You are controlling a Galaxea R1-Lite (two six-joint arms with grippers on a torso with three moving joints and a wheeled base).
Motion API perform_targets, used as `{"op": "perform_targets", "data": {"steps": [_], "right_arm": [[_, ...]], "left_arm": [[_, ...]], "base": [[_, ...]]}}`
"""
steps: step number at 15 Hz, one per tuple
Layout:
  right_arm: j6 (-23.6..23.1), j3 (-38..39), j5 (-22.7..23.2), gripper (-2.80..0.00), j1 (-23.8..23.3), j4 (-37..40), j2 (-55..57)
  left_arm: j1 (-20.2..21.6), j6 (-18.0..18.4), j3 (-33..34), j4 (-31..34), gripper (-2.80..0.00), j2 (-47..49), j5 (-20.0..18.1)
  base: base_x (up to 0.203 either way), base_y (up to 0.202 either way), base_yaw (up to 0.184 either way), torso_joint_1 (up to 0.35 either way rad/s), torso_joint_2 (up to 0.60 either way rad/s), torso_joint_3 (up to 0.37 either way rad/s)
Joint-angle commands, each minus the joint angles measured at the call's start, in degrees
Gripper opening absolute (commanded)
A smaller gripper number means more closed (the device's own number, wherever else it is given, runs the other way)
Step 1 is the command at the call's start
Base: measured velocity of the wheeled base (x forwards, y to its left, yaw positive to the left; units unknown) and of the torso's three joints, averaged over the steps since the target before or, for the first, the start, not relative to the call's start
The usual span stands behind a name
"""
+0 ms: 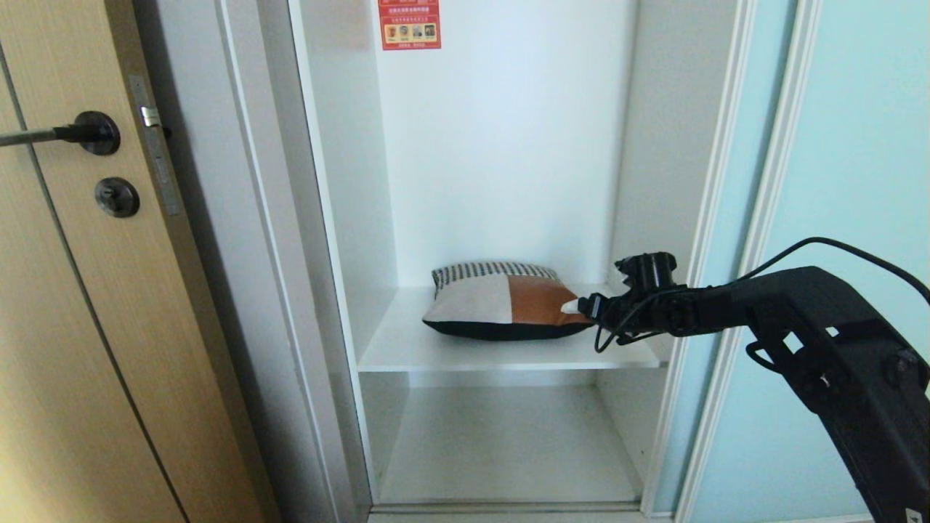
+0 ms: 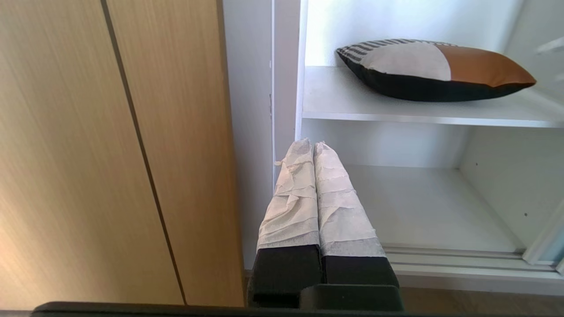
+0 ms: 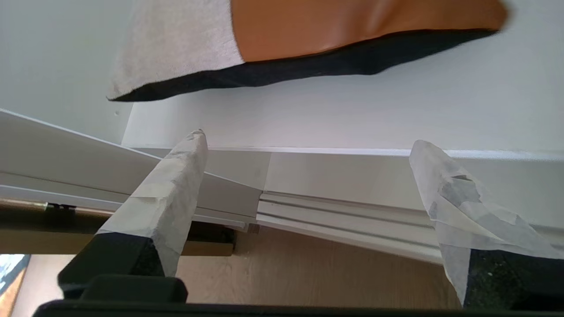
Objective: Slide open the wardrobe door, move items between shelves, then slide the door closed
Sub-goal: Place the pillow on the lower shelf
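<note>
Head view: the wooden door [image 1: 87, 290] stands left of the cushion [image 1: 505, 311], which lies on the upper shelf [image 1: 407, 349]. Right gripper [image 1: 581, 308] hovers at its right corner, jaws spread wide, holding nothing. The sliding door [image 1: 857, 181] is pushed aside, right. Left gripper [image 2: 313, 154], pinched shut, hangs low. A shallow bite on that corner could slip.

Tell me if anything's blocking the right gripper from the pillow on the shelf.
Nothing visible. The right gripper is open at the pillow's brown corner, and the sliding wardrobe door is pushed aside to the right.
</note>
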Motion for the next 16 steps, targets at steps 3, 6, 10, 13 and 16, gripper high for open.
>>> {"op": "perform_targets", "data": {"steps": [3, 6, 10, 13, 16], "right_arm": [[0.0, -0.1, 0.0, 0.0, 0.0, -3.8, 4.4], [-0.5, -0.4, -0.1, 0.0, 0.2, -7.0, 6.1], [-0.8, -0.5, -0.2, 0.0, 0.3, -7.9, 6.3], [-0.5, -0.3, -0.5, 0.0, 0.3, -9.5, 6.1], [-0.3, -0.1, -1.9, 0.0, 0.0, -10.0, 5.1]], "left_arm": [[0.1, -0.1, 0.1, 0.0, -2.8, 0.0, 0.0], [0.1, 0.0, 0.1, 0.0, -2.8, 0.0, 0.0], [0.0, 0.0, 0.1, 0.0, -2.8, 0.0, 0.0], [0.1, -0.1, 0.1, 0.0, -2.8, 0.0, 0.0], [0.0, 0.0, 0.1, 0.0, -2.8, 0.0, 0.0]], "base": [[0.0, 0.0, 0.0, 0.0, 0.0, 0.0], [0.0, 0.0, 0.0, 0.0, 0.0, 0.0], [0.0, 0.0, 0.0, 0.0, 0.0, 0.0], [0.0, 0.0, 0.0, 0.0, 0.0, 0.0], [0.0, 0.0, 0.0, 0.0, 0.0, 0.0]]}}
